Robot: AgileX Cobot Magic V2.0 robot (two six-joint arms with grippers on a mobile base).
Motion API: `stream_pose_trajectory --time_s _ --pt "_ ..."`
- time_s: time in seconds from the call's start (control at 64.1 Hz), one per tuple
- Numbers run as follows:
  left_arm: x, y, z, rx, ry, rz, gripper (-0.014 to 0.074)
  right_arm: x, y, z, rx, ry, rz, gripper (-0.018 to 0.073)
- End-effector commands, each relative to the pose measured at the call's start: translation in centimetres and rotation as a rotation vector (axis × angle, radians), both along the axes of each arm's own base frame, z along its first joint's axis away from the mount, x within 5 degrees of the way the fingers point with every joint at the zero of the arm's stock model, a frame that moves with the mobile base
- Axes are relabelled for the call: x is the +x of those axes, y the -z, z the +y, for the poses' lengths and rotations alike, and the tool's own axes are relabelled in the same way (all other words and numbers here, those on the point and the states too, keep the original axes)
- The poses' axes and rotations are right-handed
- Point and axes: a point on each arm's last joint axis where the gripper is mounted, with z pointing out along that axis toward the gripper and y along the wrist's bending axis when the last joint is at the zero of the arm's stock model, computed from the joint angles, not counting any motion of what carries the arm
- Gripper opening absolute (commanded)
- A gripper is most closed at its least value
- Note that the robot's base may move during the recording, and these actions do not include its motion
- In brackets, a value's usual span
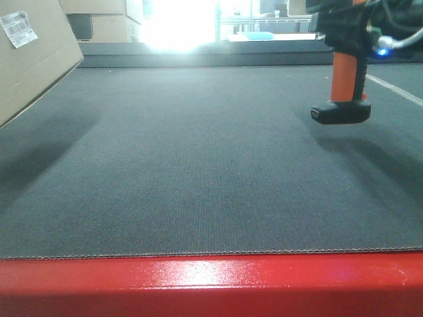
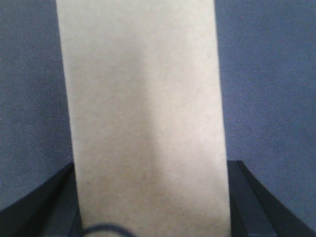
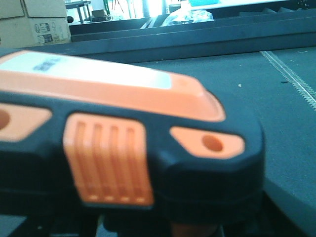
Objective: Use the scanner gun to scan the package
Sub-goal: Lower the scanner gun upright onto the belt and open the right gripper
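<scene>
The package is a brown cardboard box (image 1: 33, 66) with a white label (image 1: 18, 28), held tilted above the mat at the far left. In the left wrist view it (image 2: 143, 108) fills the gap of my left gripper (image 2: 150, 202), and the dark fingers (image 2: 249, 202) press on both its sides. My right gripper (image 1: 348, 36) at the upper right is shut on the orange-and-black scanner gun (image 1: 344, 89), whose handle foot hangs down above the mat. The scanner's head (image 3: 123, 143) fills the right wrist view and hides the jaws.
A dark grey mat (image 1: 198, 165) covers the table, with a red front edge (image 1: 211, 287). More cardboard boxes (image 1: 106, 20) stand at the back left. A white line (image 1: 396, 89) runs along the mat's right side. Bright glare fills the back centre.
</scene>
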Motion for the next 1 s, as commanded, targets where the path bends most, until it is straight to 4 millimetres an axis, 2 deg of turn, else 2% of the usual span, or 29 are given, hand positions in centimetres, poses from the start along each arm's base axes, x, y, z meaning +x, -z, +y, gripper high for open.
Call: stream_pose_trajectory --time_s 0.0,0.328,0.812,0.905,0.983 --pt "-0.3 -0.6 -0.2 -0.009 0.000 -0.026 -0.0111 0.4 -0.7 -0.2 -0.015 0.022 -0.121 -0.0155" --pt "-0.3 -0.6 -0.2 -0.009 0.000 -0.026 -0.0111 0.9 1.2 -0.1 -0.025 0.024 -0.084 -0.0155" --pt "-0.3 -0.6 -0.2 -0.009 0.000 -0.026 -0.0111 0.9 1.4 -0.1 -0.023 0.019 -0.055 -0.0155" --pt "-0.3 -0.6 -0.2 -0.009 0.000 -0.026 -0.0111 0.9 1.6 0.0 -0.022 0.016 -0.043 -0.0059" --pt "-0.3 -0.6 -0.2 -0.009 0.000 -0.026 -0.0111 0.9 1.7 0.0 -0.021 0.012 -0.024 0.0124"
